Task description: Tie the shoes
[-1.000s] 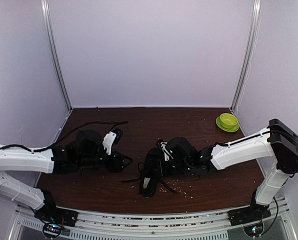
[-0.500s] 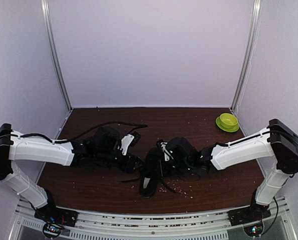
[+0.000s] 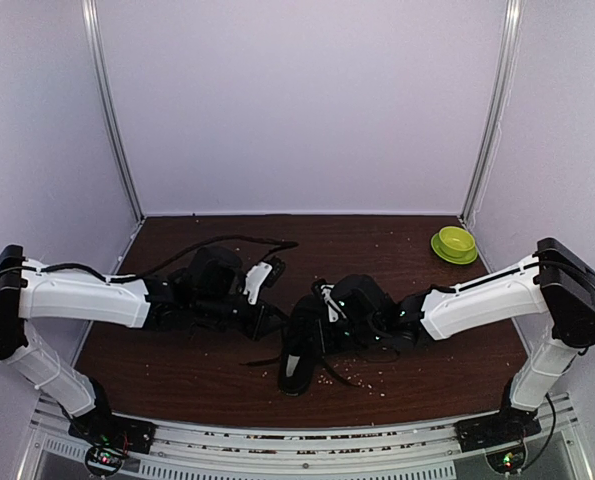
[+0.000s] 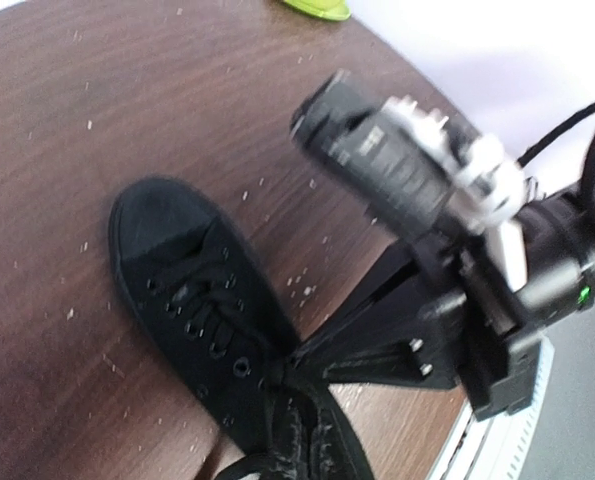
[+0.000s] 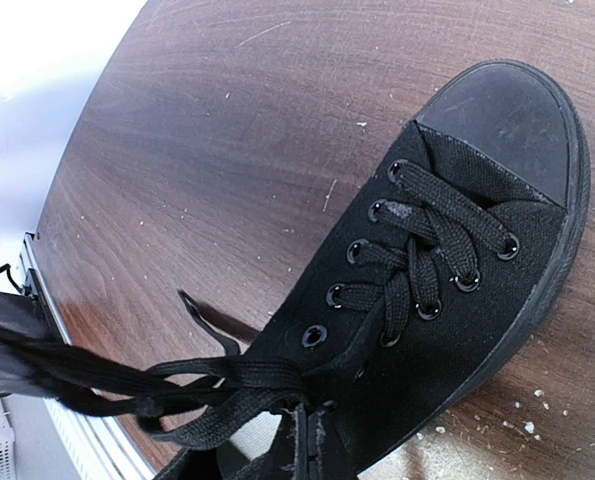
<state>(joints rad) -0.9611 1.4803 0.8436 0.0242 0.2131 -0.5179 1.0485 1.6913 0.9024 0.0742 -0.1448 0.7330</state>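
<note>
near the middle of the table (image 3: 177, 372) lies the black shoe (image 3: 295, 352), its laces (image 5: 417, 250) untied. the right gripper (image 4: 295, 358) stays pinched on a bunch of laces at the throat. the left gripper (image 3: 275, 320) has just swung in beside it and closed; on a lace or on nothing, i cannot tell.

Sneaker (image 4: 207, 320) heel cut off by the bottom edge in both wrist views, green bowl (image 4: 312, 8) clipped at the top, lace ends (image 5: 67, 385) blurred, right arm (image 4: 407, 170) smeared.
</note>
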